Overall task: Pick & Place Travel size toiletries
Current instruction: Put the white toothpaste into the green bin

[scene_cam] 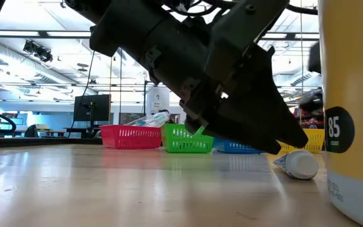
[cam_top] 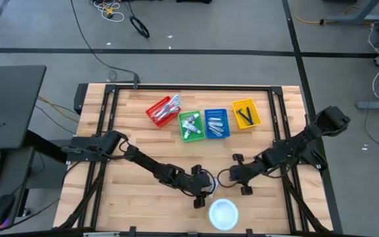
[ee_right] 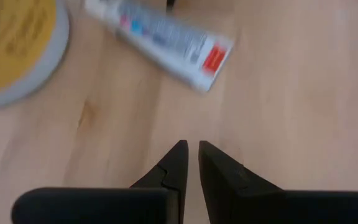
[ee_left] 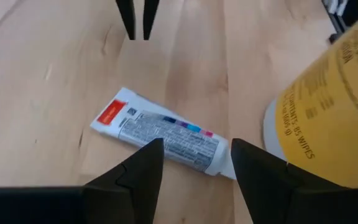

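Observation:
A small white toothpaste tube (ee_left: 160, 134) with a red mark and blue print lies flat on the wooden table, also seen in the right wrist view (ee_right: 160, 34) and the low view (scene_cam: 298, 165). My left gripper (ee_left: 194, 163) is open and hovers low over the tube's cap end, a finger on either side, not touching it; in the high view it is near the table's near edge (cam_top: 201, 189). My right gripper (ee_right: 191, 160) is shut and stands just beyond the tube's flat end (cam_top: 239, 174). More toiletries lie in the baskets.
A round canister with a yellow label and white lid (ee_left: 328, 106) (cam_top: 223, 214) stands close beside the tube's cap end. Red (cam_top: 163, 110), green (cam_top: 191, 125), blue (cam_top: 216, 123) and yellow (cam_top: 245, 113) baskets sit in a row at the far side. Bare wood lies between.

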You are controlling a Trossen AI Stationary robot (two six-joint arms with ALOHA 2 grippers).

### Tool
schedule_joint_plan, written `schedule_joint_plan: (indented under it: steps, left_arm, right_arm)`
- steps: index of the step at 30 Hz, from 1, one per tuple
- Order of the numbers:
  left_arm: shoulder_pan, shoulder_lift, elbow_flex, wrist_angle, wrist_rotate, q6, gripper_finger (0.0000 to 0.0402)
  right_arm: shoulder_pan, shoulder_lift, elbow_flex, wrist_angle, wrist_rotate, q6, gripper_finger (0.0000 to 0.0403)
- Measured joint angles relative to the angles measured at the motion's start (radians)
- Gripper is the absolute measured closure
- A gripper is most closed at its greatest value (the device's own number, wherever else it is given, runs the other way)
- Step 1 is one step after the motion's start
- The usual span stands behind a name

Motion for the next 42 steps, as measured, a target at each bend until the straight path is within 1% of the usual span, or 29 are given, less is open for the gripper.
schedule_joint_plan:
  steps: [3,5,8,12,17,20,23,26,28,30,32,34,37,38,39,42]
  left_arm:
    - [0.0,0.0,0.0,-0.005,0.0,-0.037,0.0203]
    - [0.0,0.0,0.0,-0.005,0.0,-0.045,0.0203]
    - [0.0,0.0,0.0,-0.012,0.001,-0.046,0.0203]
    - [0.0,0.0,0.0,-0.021,0.0,-0.047,0.0202]
    - [0.0,-0.001,0.0,-0.043,0.0,-0.052,0.0203]
    - [0.002,-0.002,0.0,-0.068,0.008,-0.118,0.0203]
    - [0.003,-0.002,0.0,-0.09,0.041,-0.161,0.0203]
    - [0.005,-0.006,0.002,-0.117,0.06,-0.182,0.0203]
    - [0.011,-0.025,0.003,-0.192,0.079,-0.184,0.0203]
    - [0.024,-0.058,0.005,-0.314,0.08,-0.229,0.0203]
    - [0.034,-0.102,0.003,-0.472,0.026,-0.285,0.0203]
    - [0.036,-0.147,-0.003,-0.638,-0.091,-0.316,0.0203]
    - [0.033,-0.233,-0.001,-0.815,-0.263,-0.374,0.0203]
    - [0.032,-0.262,0.0,-0.856,-0.292,-0.385,0.0203]
    - [0.03,-0.284,-0.002,-0.886,-0.299,-0.394,0.0203]
    - [0.029,-0.32,-0.016,-0.89,-0.274,-0.407,0.0203]
  right_arm:
    - [-0.031,0.0,0.0,0.073,-0.007,-0.055,0.0358]
    - [-0.051,0.0,0.0,0.107,-0.042,-0.078,0.0358]
    - [-0.069,0.0,0.0,0.109,-0.088,-0.094,0.0358]
    - [-0.065,0.0,0.0,0.109,-0.11,-0.094,0.0358]
    - [-0.04,0.015,0.0,0.183,-0.132,-0.124,0.0358]
    - [-0.03,0.058,0.0,0.228,-0.1,-0.107,0.0358]
    - [-0.03,0.115,0.0,0.252,-0.091,-0.098,0.0358]
    - [-0.035,0.184,0.0,0.353,-0.13,-0.099,0.0358]
    - [-0.038,0.235,0.0,0.445,-0.154,-0.12,0.0358]
    - [-0.047,0.278,0.001,0.519,-0.163,-0.138,0.0358]
    - [-0.059,0.314,0.01,0.558,-0.168,-0.153,0.0358]
    - [-0.074,0.343,0.023,0.577,-0.16,-0.164,0.0358]
    - [-0.101,0.363,0.04,0.602,-0.128,-0.204,0.0358]
    - [-0.114,0.366,0.047,0.608,-0.116,-0.225,0.0358]
    - [-0.127,0.368,0.053,0.608,-0.089,-0.244,0.0358]
    - [-0.178,0.37,0.073,0.603,-0.006,-0.273,0.0358]
